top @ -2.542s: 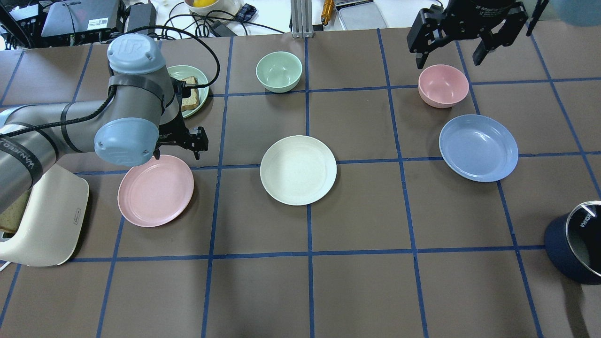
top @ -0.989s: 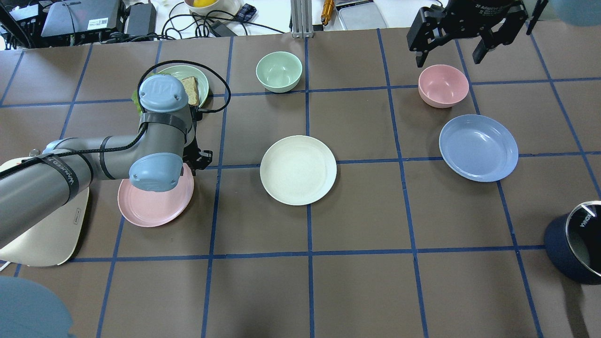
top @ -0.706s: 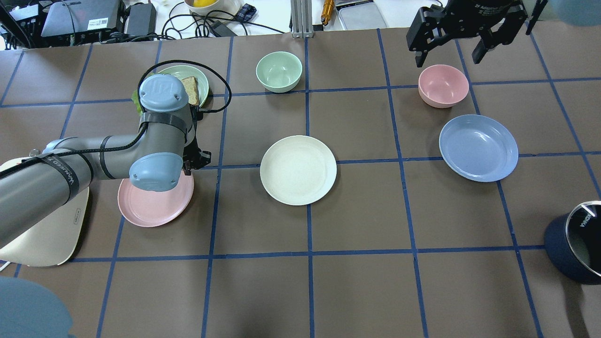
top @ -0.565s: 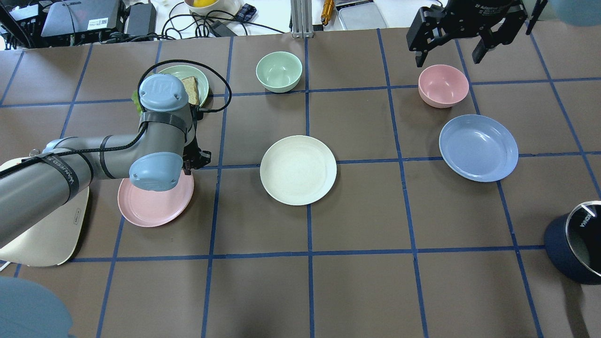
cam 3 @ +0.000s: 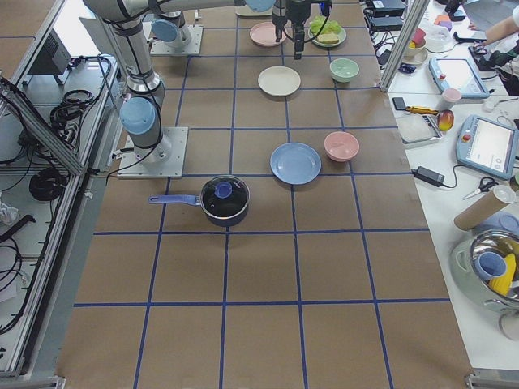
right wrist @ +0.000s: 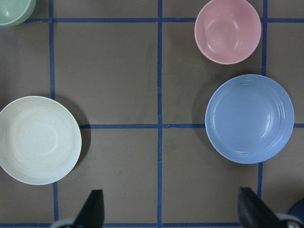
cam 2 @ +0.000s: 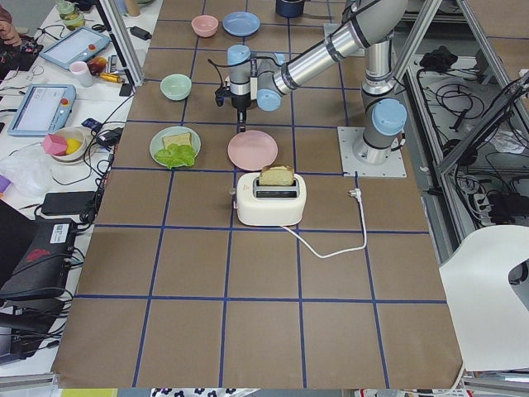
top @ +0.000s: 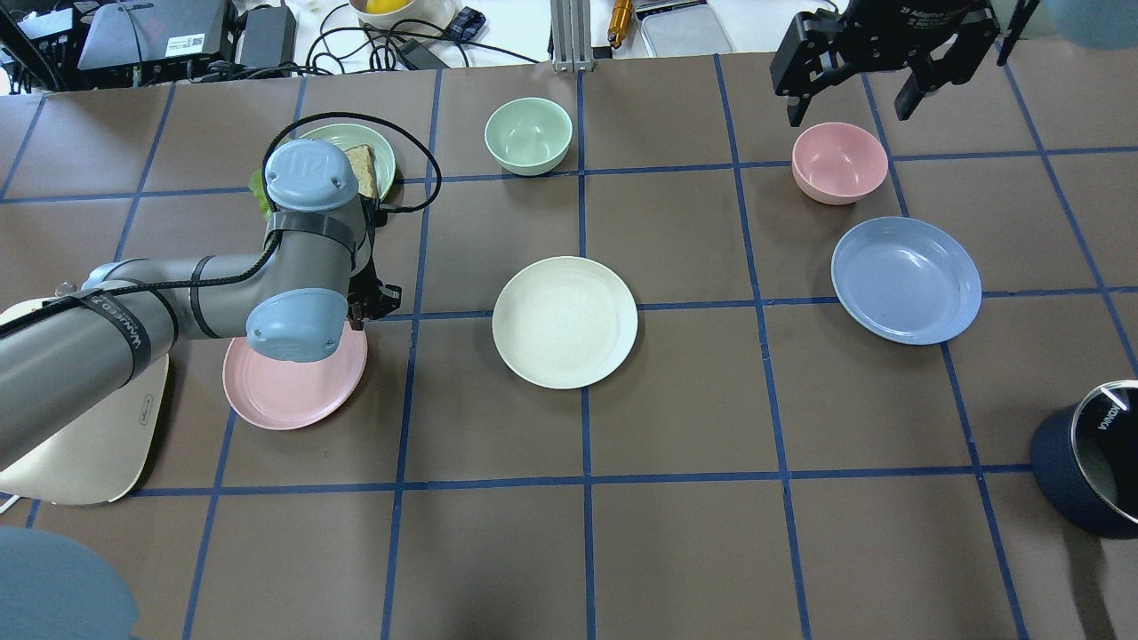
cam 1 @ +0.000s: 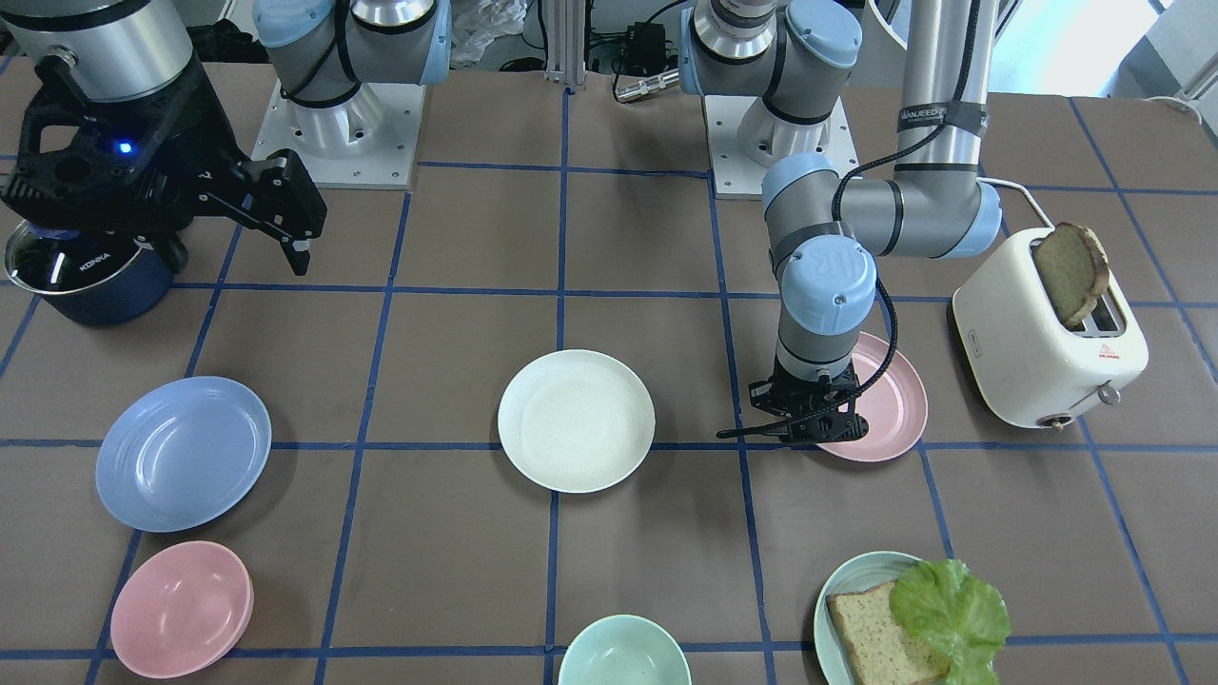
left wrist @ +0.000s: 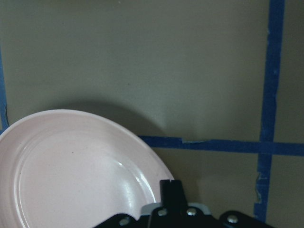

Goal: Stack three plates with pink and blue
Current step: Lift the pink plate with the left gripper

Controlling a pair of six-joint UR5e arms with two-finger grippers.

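Note:
The pale pink plate [top: 284, 391] lies flat at the table's left. My left gripper [top: 369, 307] is down at its far right rim and shut on that rim. The left wrist view shows the pink plate [left wrist: 71, 175] with one finger [left wrist: 171, 192] on its rim. The cream-white plate [top: 564, 322] lies at the table's middle. The light blue plate [top: 906, 280] lies at the right. My right gripper [top: 846, 108] hangs open and empty high above the far right. Its wrist view shows the cream plate [right wrist: 38, 140] and the blue plate [right wrist: 250, 118] below it.
A small pink bowl [top: 839, 162] stands just beyond the blue plate. A green bowl [top: 528, 134] stands far centre. A teal plate with bread and lettuce [cam 1: 856, 590] lies behind my left arm. A toaster [cam 1: 1047, 333] is at the left edge, a dark pot [top: 1089, 471] at the right edge.
My left arm came down onto the pink plate's rim and its jaws narrowed onto it. The plate has not moved. The right arm has stayed still.

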